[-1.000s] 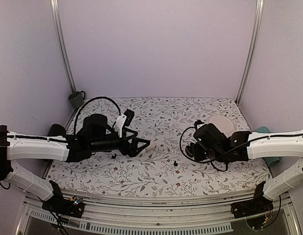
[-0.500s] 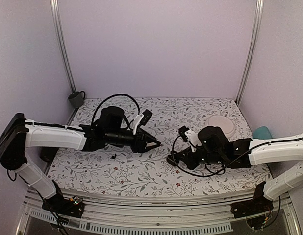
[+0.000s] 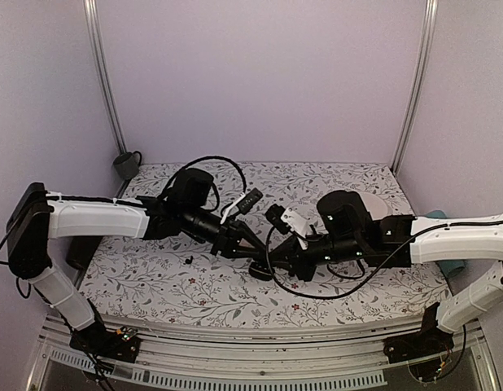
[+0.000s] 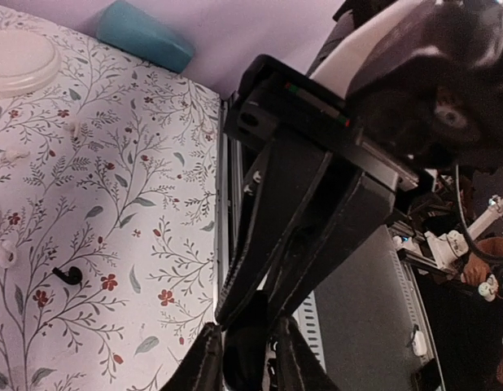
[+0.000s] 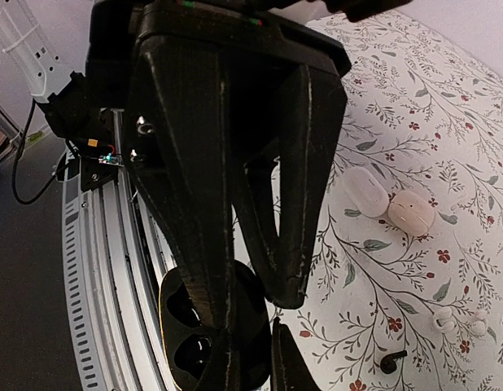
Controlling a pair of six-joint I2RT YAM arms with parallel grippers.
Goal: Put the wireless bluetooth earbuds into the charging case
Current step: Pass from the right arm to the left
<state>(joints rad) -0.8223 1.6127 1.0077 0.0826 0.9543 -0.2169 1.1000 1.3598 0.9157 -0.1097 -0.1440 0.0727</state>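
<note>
The charging case is a black puck at mid-table where both grippers meet. In the right wrist view the charging case is open, showing two empty sockets. My right gripper is shut on its edge; from above, the right gripper comes in from the right. My left gripper comes from the opposite side, its fingers still part open on either side of the dark case. One black earbud lies on the cloth under the left arm, the same earbud showing in the right wrist view. Another earbud lies on the right gripper's side.
A white round dish and a teal object sit at the right. A grey mug stands at the back left corner. Two white pebble-shaped cases and small white earbuds lie on the floral cloth.
Both arms swung in to the middle of the table, the right one carrying the case leftward. The left gripper's jaws went from wide open to partly closed around the case.
</note>
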